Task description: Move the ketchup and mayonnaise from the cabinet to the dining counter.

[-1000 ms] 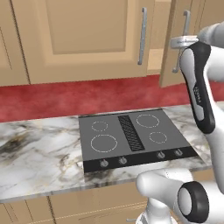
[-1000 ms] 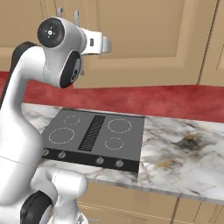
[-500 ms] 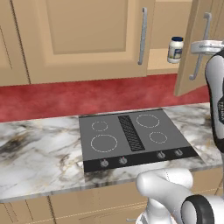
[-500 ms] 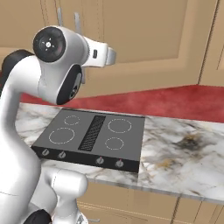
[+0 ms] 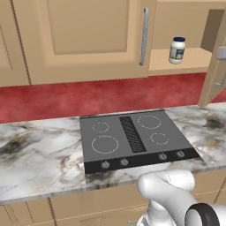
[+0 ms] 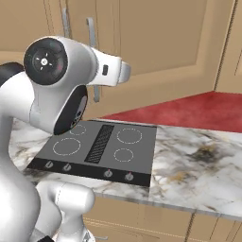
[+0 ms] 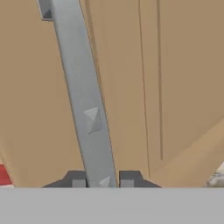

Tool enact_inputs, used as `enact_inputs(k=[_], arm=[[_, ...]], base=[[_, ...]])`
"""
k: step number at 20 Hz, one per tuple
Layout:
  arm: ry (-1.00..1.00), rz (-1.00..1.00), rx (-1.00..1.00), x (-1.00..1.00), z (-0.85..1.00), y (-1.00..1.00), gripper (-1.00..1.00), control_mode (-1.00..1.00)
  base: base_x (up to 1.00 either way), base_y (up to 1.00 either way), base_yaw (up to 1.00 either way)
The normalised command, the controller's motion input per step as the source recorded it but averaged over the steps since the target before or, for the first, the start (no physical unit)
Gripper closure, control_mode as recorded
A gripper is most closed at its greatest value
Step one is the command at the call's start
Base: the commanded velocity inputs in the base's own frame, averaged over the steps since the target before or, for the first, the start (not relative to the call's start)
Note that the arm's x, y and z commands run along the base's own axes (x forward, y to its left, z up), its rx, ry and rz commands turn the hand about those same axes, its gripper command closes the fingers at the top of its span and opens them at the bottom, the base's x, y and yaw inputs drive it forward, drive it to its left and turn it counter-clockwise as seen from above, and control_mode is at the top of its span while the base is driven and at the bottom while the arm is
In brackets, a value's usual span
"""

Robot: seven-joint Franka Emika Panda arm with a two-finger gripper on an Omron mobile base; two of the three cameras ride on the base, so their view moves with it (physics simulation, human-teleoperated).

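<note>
Mayonnaise: white jar with dark blue lid, upright on the cabinet shelf, toward the shelf's front edge and roughly midway along the visible span. Nothing touches it. Behind it, the cabinet's tan back wall; a darker panel stands at the shelf's right end.

Cabinet door: swung outward at the right edge of the left base view, its silver bar handle partly showing on it. The shelf compartment is exposed between this door and the closed door with its own vertical bar handle to the left.

Tool: hand view shows the two dark fingertips either side of the door's silver bar handle, pressed against it. Tool is clenched on the handle. The bar runs up and slightly left through the view, with the tan panelled door face behind it.

Arm: in the right base view the white upper arm and dark joint sit high at left, the forearm reaching toward the cabinet doors.

Table: marble worktop with brown veins, below a red backsplash. A grey cooktop is inset near the middle, four rings and a central vent strip, knobs along its front edge. Nothing stands on the marble beside it.

Ketchup: cannot tell where it is.
</note>
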Motion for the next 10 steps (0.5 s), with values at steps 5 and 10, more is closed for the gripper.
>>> enact_inputs(k=[5, 10], arm=[[0.00, 0.00, 0.01, -0.71, 0.03, -0.46, 1.00, -1.00], [0.06, 0.00, 0.00, -0.48, -0.05, -0.23, -1.00, -1.00]], base=[[0.00, 0.00, 0.00], [0.00, 0.00, 0.00]])
